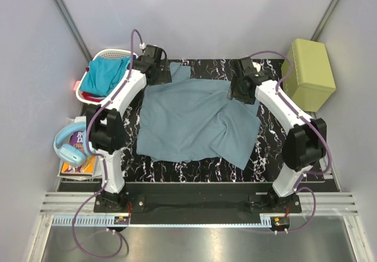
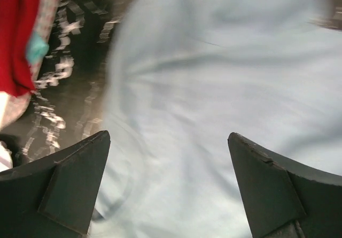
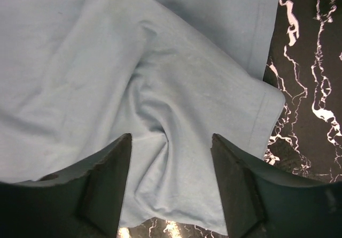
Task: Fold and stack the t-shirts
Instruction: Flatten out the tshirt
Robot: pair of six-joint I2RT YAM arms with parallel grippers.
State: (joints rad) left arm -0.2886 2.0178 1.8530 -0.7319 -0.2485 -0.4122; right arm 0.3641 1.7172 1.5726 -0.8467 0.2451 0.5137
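A muted grey-blue t-shirt lies spread and rumpled on the black marbled mat. My left gripper is open above its far left corner; in the left wrist view the cloth lies blurred under the open jaws. My right gripper is open over the far right part, above creased cloth between the jaws. A turquoise t-shirt lies in the white basket, with a red one under it; the red cloth shows in the left wrist view.
A pale green box stands at the back right. Blue headphones lie on books at the left, beside the mat. The arm bases sit on a rail at the near edge.
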